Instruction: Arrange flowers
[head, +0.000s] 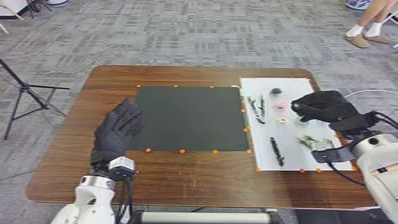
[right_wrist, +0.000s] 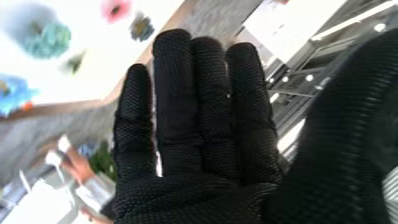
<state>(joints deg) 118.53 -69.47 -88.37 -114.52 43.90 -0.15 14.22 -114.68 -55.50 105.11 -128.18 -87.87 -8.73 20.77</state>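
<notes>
On white sheet (head: 296, 86), dark stem (head: 277, 152) nearly lengthwise, near end slightly rightward.

Looked most like a robotics lab set up in an office-like room. Had grey patterned carpet (head: 204, 35) beyond the left hand (head: 118, 127) and a black tripod (head: 25, 86) off to its left. Had a brown wooden table (head: 195, 180) beneath, with a dark mat (head: 191, 120) just to that hand's right and a white sheet (head: 298, 161) under the right hand (head: 324, 106), both edged with orange markers (head: 182, 151).
</notes>
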